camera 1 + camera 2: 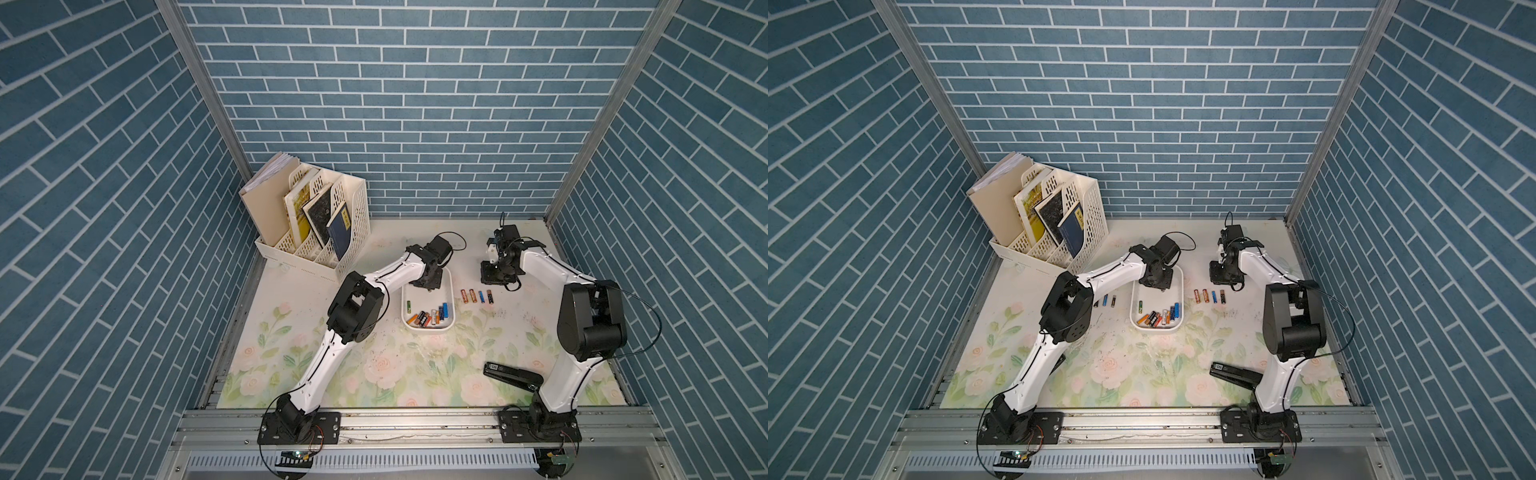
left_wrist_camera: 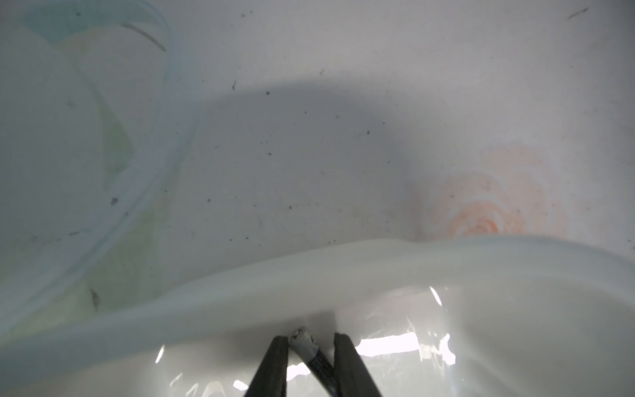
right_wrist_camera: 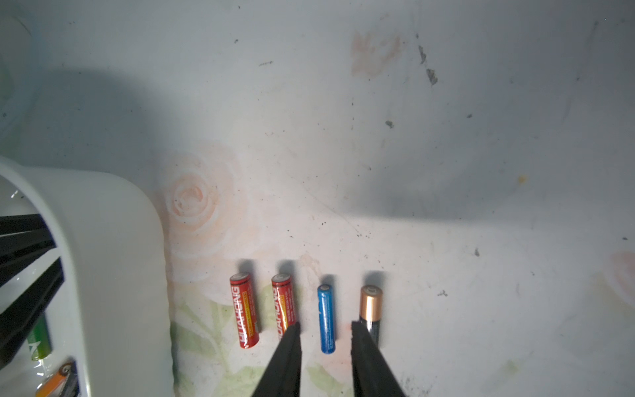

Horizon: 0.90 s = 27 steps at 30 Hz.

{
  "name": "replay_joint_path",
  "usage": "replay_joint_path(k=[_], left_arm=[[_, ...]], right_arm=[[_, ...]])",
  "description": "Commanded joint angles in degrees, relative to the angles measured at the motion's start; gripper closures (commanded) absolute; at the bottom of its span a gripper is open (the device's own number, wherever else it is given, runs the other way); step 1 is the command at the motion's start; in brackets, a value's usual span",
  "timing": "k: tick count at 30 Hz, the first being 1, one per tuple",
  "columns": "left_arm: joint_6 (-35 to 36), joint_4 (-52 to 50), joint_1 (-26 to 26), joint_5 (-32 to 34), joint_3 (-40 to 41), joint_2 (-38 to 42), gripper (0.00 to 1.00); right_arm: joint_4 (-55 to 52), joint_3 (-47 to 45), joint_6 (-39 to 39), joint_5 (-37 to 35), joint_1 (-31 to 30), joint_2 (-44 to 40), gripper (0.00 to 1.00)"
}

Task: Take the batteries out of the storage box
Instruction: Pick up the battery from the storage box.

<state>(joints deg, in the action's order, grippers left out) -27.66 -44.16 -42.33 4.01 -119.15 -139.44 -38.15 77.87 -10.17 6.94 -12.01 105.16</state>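
Note:
The white storage box point(image 1: 428, 328) point(image 1: 1156, 328) holds several batteries point(image 1: 428, 318) bunched at its near end and a green one point(image 1: 408, 306) apart. My left gripper point(image 1: 428, 286) point(image 2: 310, 337) is down in the box's far end, closing on a silver-and-black battery point(image 2: 304, 343) that lies slantwise between its fingers. On the table right of the box lies a row of batteries point(image 1: 476, 296): two red point(image 3: 244, 309), a blue point(image 3: 326, 309) and a copper-black point(image 3: 371, 302). My right gripper point(image 1: 490, 276) point(image 3: 325, 324) hangs open just behind that row, holding nothing. At least three more batteries point(image 1: 1109, 300) lie left of the box.
A cream perforated file rack point(image 1: 316, 232) with books stands at the back left. A black stapler point(image 1: 513, 374) lies near the front right, beside the right arm. Blue brick walls close in on three sides.

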Motion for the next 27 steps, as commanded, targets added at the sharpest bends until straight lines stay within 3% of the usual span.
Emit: replay_joint_path(k=[1, 27], left_arm=[[0.33, -1.36, -0.48, 0.29, 0.65, 0.10, 0.76], [0.44, -1.72, -0.45, -1.01, 3.32, 5.94, 0.82]], right_arm=[[-0.30, -0.70, 0.16, 0.27, -0.28, -1.19, 0.71], [0.50, -0.70, -0.11, 0.51, -0.21, -0.60, 0.71]])
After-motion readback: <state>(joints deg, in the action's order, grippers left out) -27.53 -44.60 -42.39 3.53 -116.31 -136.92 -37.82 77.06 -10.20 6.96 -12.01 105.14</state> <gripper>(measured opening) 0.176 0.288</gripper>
